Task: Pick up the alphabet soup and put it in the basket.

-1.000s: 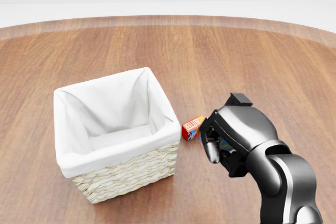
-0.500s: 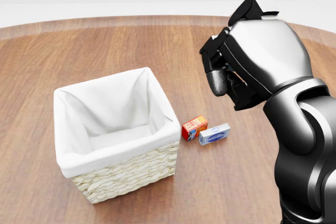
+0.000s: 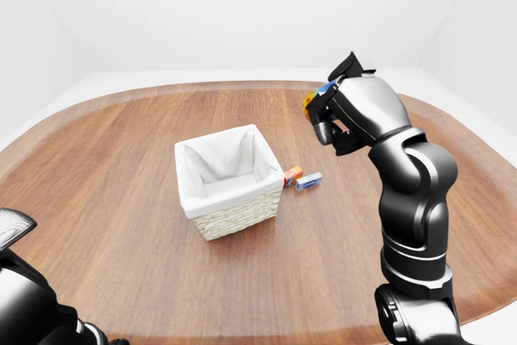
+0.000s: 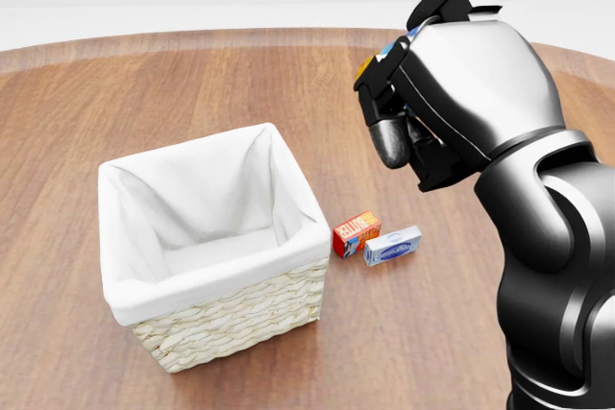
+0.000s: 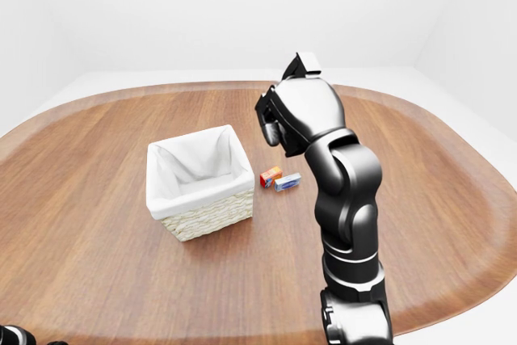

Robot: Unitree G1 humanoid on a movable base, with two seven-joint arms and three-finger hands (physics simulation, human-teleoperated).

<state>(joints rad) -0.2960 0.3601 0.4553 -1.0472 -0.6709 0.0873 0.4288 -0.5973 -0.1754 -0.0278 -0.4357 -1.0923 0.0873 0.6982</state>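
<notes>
R hand (image 4: 394, 108) raised, fingers clamped on alphabet soup (image 3: 309, 101); up-right of basket (image 4: 226, 319).

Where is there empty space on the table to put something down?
Bare wood lies left of the basket and along the bottom of the head view. It is crowded right of the basket, where the red box and blue-white box sit together.

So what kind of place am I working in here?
Probably a bare simulated test room, not a real home: one big rounded wooden table, plain white walls, and only a lined wicker basket and two small boxes set out on it.
</notes>
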